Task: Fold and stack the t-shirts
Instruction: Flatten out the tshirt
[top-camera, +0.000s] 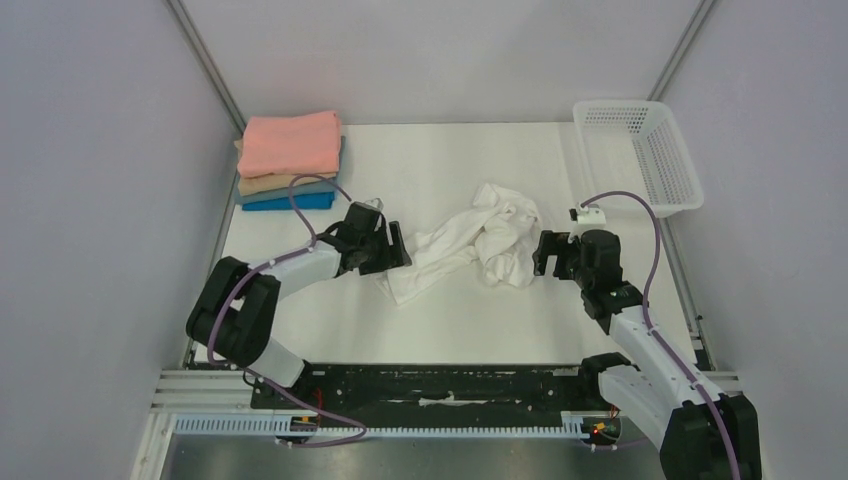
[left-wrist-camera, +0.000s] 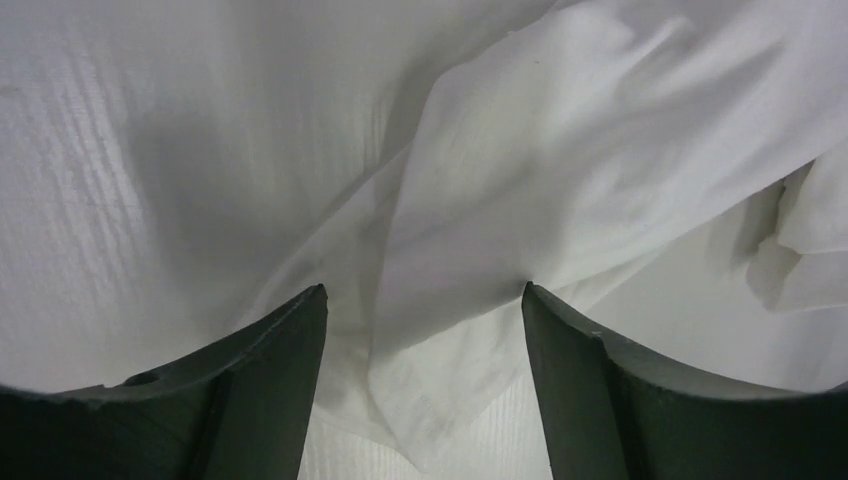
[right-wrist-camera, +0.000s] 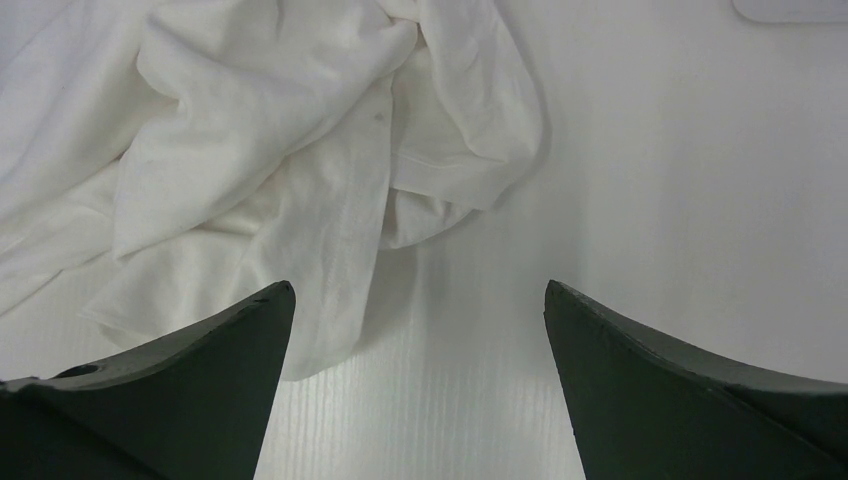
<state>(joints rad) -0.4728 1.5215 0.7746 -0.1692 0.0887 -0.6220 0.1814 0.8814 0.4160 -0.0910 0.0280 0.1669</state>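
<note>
3 grey walls (top-camera: 440, 60) enclose table (top-camera: 420, 170), crumpled t-shirt (top-camera: 470, 245).

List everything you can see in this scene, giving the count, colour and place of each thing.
white t-shirt: 1, white, crumpled at the table's centre, between the two grippers
folded t-shirts: 4, salmon pink on top, then tan, grey-blue and bright blue, stacked at the far left corner
mesh basket: 1, white, far right corner
table: 1, white, under everything
left gripper: 1, black, open, at the shirt's left end with cloth between its fingers
right gripper: 1, black, open, beside the shirt's right edge
</note>
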